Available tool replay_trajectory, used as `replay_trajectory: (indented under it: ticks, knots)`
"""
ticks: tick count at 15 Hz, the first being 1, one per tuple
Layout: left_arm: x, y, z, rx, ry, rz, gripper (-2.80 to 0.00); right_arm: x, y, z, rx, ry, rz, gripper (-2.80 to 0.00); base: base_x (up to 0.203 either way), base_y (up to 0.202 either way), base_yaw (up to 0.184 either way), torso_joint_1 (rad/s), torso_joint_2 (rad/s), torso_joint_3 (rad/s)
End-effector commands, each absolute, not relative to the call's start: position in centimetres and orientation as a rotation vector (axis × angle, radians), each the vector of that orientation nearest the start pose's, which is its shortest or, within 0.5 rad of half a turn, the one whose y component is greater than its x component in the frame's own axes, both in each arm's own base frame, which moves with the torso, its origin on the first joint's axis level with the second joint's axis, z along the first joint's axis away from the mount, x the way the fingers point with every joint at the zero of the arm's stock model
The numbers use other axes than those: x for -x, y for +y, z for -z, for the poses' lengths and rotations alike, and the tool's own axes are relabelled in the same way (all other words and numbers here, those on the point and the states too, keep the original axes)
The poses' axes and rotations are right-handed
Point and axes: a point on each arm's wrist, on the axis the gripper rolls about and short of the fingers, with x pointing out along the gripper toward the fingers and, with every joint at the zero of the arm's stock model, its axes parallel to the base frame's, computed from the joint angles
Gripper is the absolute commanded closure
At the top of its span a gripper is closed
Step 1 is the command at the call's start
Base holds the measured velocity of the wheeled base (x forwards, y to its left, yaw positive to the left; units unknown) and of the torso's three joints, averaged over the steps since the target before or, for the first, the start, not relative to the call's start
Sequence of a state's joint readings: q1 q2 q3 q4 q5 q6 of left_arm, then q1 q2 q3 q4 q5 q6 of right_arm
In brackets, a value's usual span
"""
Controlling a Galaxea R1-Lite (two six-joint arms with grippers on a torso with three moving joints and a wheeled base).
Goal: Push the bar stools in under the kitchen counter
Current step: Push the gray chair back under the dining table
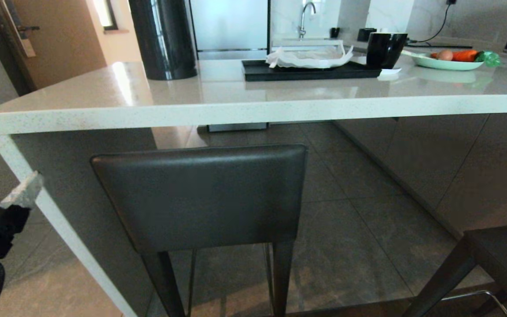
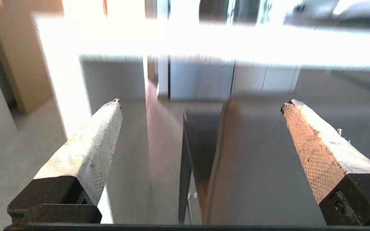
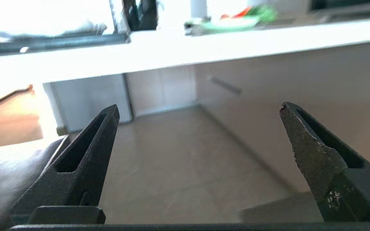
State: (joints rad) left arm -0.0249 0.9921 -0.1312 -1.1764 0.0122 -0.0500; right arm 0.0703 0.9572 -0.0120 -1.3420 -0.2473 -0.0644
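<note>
The left gripper (image 2: 201,106) and right gripper (image 3: 199,110) hang empty with fingers wide apart, near one bar stool (image 1: 200,198) tucked under the kitchen counter (image 1: 253,112), another stool (image 1: 495,259) standing nearer right.

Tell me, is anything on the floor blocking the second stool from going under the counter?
Nothing visible does. The second stool at the lower right faces bare floor tiles under the kitchen counter. The first stool stands apart, to its left.

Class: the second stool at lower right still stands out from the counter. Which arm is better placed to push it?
Probably the right: the right gripper faces that side, the stool below it. The left gripper hangs beyond the counter end.
</note>
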Motion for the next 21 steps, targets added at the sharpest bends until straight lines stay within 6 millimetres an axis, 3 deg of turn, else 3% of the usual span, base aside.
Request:
replay_trajectory:
  ticks: [1, 4, 6, 7, 11, 13, 15, 18, 21]
  knots:
    - [-6.5, -0.2, -21.8, 0.059, -0.377, 0.026, -2.8, -5.2, -0.3, -19.2, -0.004, -0.487, 0.211, -2.8, 0.0, 0.0, 0.0, 0.0, 0.0, 0.0]
    - [-0.9, -0.1, -23.4, 0.068, -0.256, 0.06, -2.8, -1.8, -0.4, -18.2, 0.027, -0.483, 0.213, -2.8, 0.0, 0.0, 0.0, 0.0, 0.0, 0.0]
    - [2.1, 0.1, -22.5, 0.061, -0.224, 0.07, -2.8, 0.3, -0.3, -16.5, 0.065, -0.426, 0.162, -2.8, 0.0, 0.0, 0.0, 0.0, 0.0, 0.0]
    - [2.6, 0.1, -21.4, 0.04, -0.201, 0.069, -2.8, 0.8, -0.2, -15.4, 0.084, -0.361, 0.132, -2.8, 0.0, 0.0, 0.0, 0.0, 0.0, 0.0]
    - [1.5, 0.1, -16.8, -0.078, -0.032, 0.026, -2.8, 1.0, 0.0, -11.5, 0.162, -0.191, 0.057, -2.8, 0.0, 0.0, 0.0, 0.0, 0.0, 0.0]
    - [1.8, 0.2, -14.9, -0.092, 0.034, -0.147, -2.8, 2.0, 0.0, -9.4, 0.171, -0.132, 0.027, -2.8, 0.0, 0.0, 0.0, 0.0, 0.0, 0.0]
    - [2.9, 0.1, -13.0, -0.089, -0.002, -0.106, -2.8, 2.4, 0.1, -7.9, 0.18, -0.054, -0.019, -2.8, 0.0, 0.0, 0.0, 0.0, 0.0, 0.0]
    - [3.0, -0.2, -8.8, -0.103, 0.008, 0.079, -2.8, 2.3, 0.1, -7.4, 0.196, 0.008, -0.064, -2.8, 0.0, 0.0, 0.0, 0.0, 0.0, 0.0]
    - [2.8, -0.2, -8.3, -0.067, 0.036, 0.109, -2.8, 2.3, 0.1, -7.4, 0.106, 0.012, -0.039, -2.8, 0.0, 0.0, 0.0, 0.0, 0.0, 0.0]
